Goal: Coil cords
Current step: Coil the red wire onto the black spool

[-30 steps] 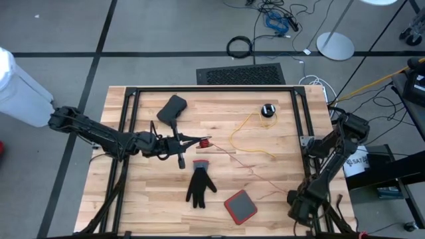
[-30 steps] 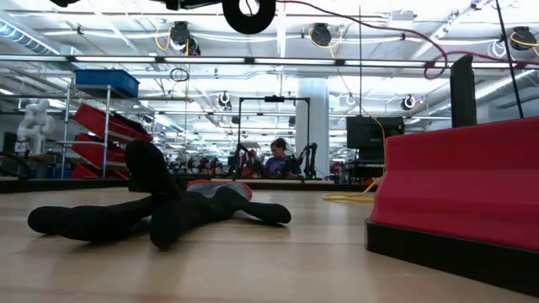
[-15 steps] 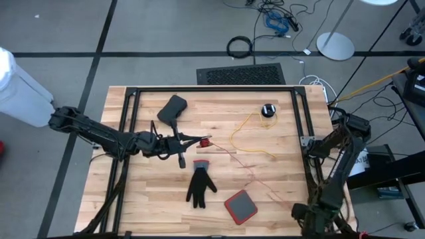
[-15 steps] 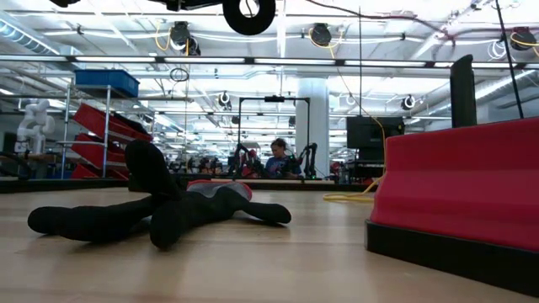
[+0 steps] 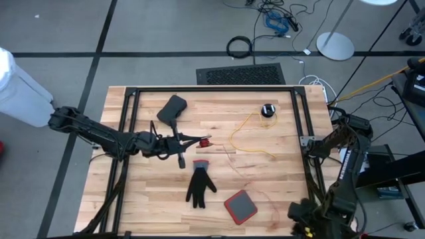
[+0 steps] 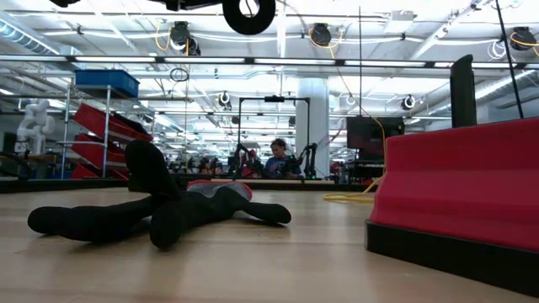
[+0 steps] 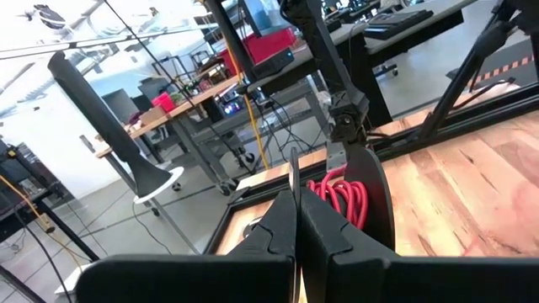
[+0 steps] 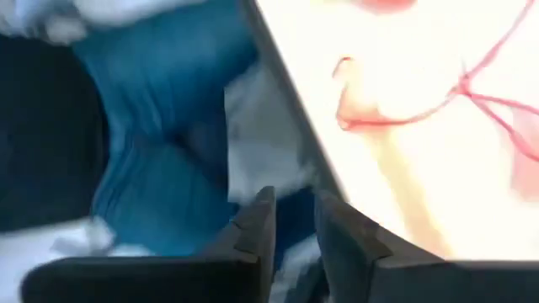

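Note:
My left gripper (image 5: 196, 141) reaches level over the table's middle, shut on a thin red cord wound into a small coil (image 7: 338, 199) beside a black round disc (image 7: 376, 202). The cord's loose length (image 5: 247, 174) lies slack on the wood, running toward the near right corner, where its end (image 8: 364, 111) curls. A yellow cord (image 5: 247, 133) lies in a loop at the far right, joined to a black puck (image 5: 267, 110). My right gripper (image 8: 294, 220) hangs past the table's near right corner, slightly open with nothing between its fingers. My left gripper has its shut fingertips (image 7: 295, 220) on the red cord at the coil (image 7: 324, 189); the fingers hide the exact spot. The fingers come level from the table's left. The coil sits just past the tips, clear of the table, with the rest trailing slack onto the wood.
A black glove (image 5: 199, 186) and a grey-topped red box (image 5: 240, 206) lie near the front middle. A dark grey object (image 5: 172, 108) sits at the far left. Black frame rails (image 5: 300, 113) run along the table's sides and far edge.
My right gripper has risen and drawn back past the table's near right corner, tipping downward. The red cord that stretched up toward it has dropped and now lies slack on the table. The left gripper and the coil have stayed put.

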Controlling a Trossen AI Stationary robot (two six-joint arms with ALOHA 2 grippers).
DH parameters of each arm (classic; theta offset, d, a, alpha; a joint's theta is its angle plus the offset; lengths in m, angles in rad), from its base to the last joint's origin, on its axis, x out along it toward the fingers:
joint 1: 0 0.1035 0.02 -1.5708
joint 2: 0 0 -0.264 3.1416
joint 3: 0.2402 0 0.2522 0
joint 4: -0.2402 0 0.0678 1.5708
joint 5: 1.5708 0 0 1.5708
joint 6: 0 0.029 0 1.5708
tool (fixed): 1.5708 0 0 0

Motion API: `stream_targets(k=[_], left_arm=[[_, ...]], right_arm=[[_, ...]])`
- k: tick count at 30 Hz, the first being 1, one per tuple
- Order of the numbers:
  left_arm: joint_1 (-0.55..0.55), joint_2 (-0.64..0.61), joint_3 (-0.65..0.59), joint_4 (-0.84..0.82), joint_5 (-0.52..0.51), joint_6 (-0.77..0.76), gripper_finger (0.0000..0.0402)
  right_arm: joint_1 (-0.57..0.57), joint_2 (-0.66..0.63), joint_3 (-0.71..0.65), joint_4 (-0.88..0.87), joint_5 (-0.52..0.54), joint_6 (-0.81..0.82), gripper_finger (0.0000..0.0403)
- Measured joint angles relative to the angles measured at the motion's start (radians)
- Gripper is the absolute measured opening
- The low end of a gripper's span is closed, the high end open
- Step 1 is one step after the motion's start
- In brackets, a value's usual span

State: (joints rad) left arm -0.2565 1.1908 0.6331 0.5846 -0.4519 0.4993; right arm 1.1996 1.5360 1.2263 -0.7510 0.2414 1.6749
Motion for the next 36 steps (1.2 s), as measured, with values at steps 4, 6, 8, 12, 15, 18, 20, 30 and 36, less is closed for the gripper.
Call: stream_targets(k=[4,6,8,12,15,18,20,30,36], left_arm=[[0.000,0.000,0.000,0.002,0.000,0.000,0.0000],[0.000,0.000,0.000,0.002,0.000,0.000,0.0000],[0.000,0.000,0.000,0.001,0.000,0.000,0.0000],[0.000,0.000,0.000,0.001,0.000,0.000,0.0000],[0.000,0.000,0.000,0.001,0.000,0.001,0.0000],[0.000,0.000,0.000,0.000,0.000,0.001,0.0000],[0.000,0.000,0.000,0.000,0.000,0.001,0.0000],[0.000,0.000,0.000,0.000,0.000,-0.013,0.0000],[0.000,0.000,0.000,-0.003,0.000,-0.020,0.0000]], right_arm=[[-0.025,0.000,0.000,-0.036,0.226,-0.170,0.0098],[-0.047,0.000,0.000,-0.083,0.307,-0.230,0.0103],[-0.082,0.000,-0.001,-0.144,0.370,-0.275,0.0104],[-0.177,0.000,-0.044,-0.169,0.445,-0.389,0.0101],[-0.273,0.000,-0.110,-0.099,0.457,-0.507,0.0099],[-0.374,0.000,-0.202,0.056,0.468,-0.638,0.0099],[-0.439,0.000,-0.265,0.192,0.455,-0.716,0.0098],[-0.725,0.001,-0.574,0.894,0.292,-0.946,0.0098],[-0.838,0.000,-0.646,1.170,0.154,-1.029,0.0098]])
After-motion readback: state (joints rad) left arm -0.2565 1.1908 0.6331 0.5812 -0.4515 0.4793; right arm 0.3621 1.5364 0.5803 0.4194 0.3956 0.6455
